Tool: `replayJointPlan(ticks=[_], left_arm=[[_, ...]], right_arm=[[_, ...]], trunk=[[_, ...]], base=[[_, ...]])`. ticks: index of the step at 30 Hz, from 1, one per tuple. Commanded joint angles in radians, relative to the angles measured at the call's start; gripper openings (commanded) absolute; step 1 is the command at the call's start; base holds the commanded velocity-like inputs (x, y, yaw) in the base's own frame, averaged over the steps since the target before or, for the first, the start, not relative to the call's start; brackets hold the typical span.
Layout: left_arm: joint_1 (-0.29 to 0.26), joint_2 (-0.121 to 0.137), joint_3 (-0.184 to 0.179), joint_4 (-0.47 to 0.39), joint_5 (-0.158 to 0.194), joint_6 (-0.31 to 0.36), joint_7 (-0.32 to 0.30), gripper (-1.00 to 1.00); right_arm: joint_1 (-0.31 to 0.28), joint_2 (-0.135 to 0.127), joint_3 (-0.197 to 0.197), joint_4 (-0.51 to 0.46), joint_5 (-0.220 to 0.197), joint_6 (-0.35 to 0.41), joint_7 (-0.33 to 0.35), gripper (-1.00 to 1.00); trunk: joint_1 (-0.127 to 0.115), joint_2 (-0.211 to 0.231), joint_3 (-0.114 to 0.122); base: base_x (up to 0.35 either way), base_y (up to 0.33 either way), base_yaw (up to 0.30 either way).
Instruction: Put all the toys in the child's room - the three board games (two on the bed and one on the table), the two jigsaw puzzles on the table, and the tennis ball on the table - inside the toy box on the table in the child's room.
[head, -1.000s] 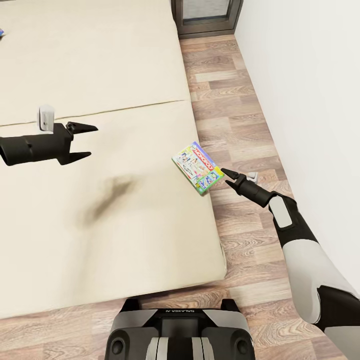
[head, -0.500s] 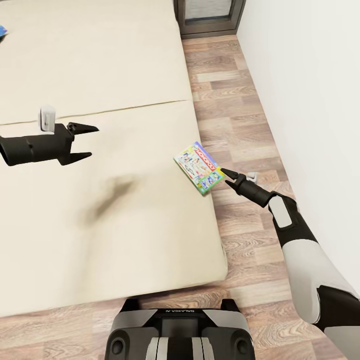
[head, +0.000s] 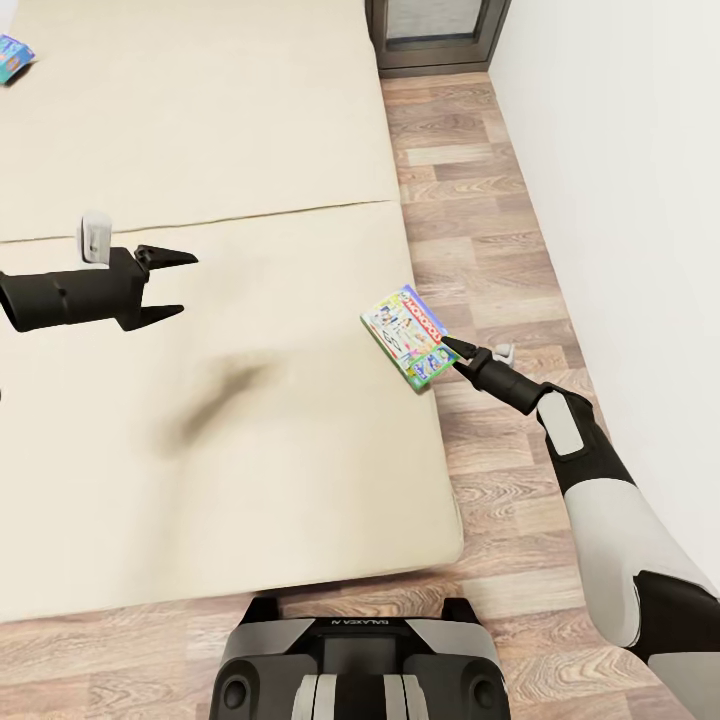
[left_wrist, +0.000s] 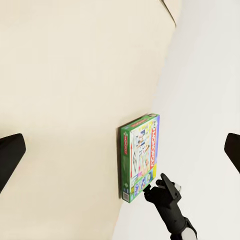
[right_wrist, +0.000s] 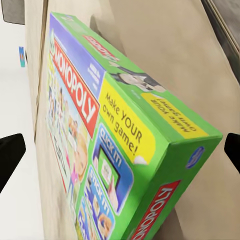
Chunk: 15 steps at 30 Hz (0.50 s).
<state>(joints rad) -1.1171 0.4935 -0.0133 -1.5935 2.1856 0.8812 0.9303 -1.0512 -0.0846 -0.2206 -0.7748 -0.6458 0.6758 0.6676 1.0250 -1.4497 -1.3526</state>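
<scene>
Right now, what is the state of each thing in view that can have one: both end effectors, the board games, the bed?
Left end effector: open, empty, above the bed.
Right end effector: open, fingertips at the Monopoly box, not closed on it.
Monopoly board game: closed box, lying at the bed's right edge.
Second board game: lying on the far part of the bed, partly cut off.
Bed: bare beige mattress, with a robot arm's shadow on it.
</scene>
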Motion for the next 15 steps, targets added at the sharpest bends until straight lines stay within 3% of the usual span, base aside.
replayJointPlan(ticks=[1, 15], left_arm=[[-0.001, 0.0, 0.0, 0.0, 0.009, -0.001, 0.01, 1.0], [-0.001, 0.0, -0.001, 0.001, 0.009, -0.001, 0.01, 1.0]], right_arm=[[-0.001, 0.0, -0.002, 0.0, -0.003, 0.007, 0.001, 1.0], [-0.001, 0.001, -0.002, 0.0, -0.003, 0.007, -0.002, 1.0]], trunk=[[0.0, 0.0, 0.0], [0.0, 0.0, 0.0]], base=[[0.0, 0.0, 0.024], [0.0, 0.0, 0.009]])
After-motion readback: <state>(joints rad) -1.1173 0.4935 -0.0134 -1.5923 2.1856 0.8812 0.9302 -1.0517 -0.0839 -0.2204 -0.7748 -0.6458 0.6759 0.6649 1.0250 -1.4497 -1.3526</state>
